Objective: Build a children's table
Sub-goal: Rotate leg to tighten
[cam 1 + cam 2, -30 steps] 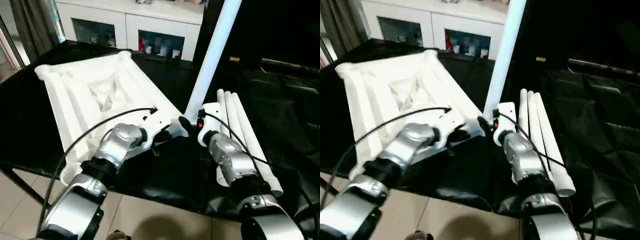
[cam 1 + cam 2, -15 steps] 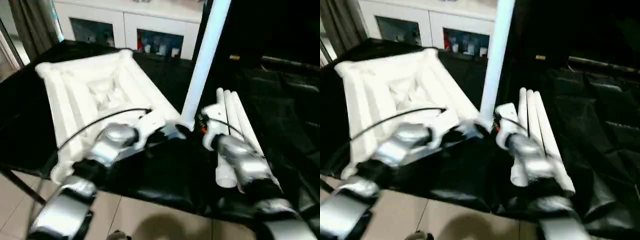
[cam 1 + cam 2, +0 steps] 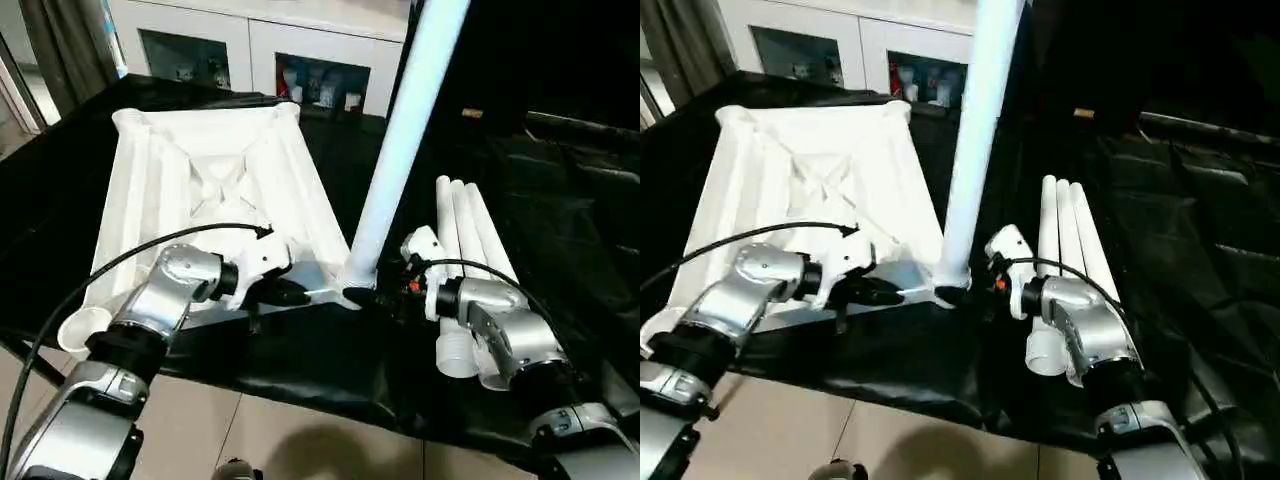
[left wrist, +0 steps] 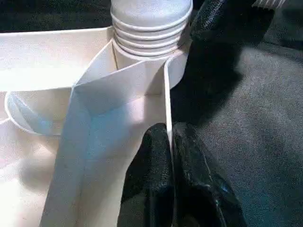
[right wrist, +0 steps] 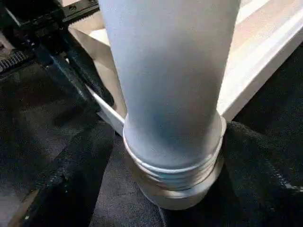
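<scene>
Left gripper (image 3: 290, 293) clamps tabletop's (image 3: 215, 190) near rim; right gripper (image 3: 385, 297) spread round base of standing leg (image 3: 400, 140). Head cam: black-draped work table (image 3: 560, 220), white cabinet (image 3: 270, 45) at 12, tiled floor (image 3: 250, 440) past near edge at 6. Leg's long axis runs up toward 12–1, seated in near corner socket. Three spare legs (image 3: 465, 240) lie at 3, pointing 12–6. L wrist: fingers (image 4: 156, 189) pinch thin rim beside threaded socket (image 4: 151, 28). R wrist: fingers (image 5: 71, 184) flank leg base, not squeezing.
</scene>
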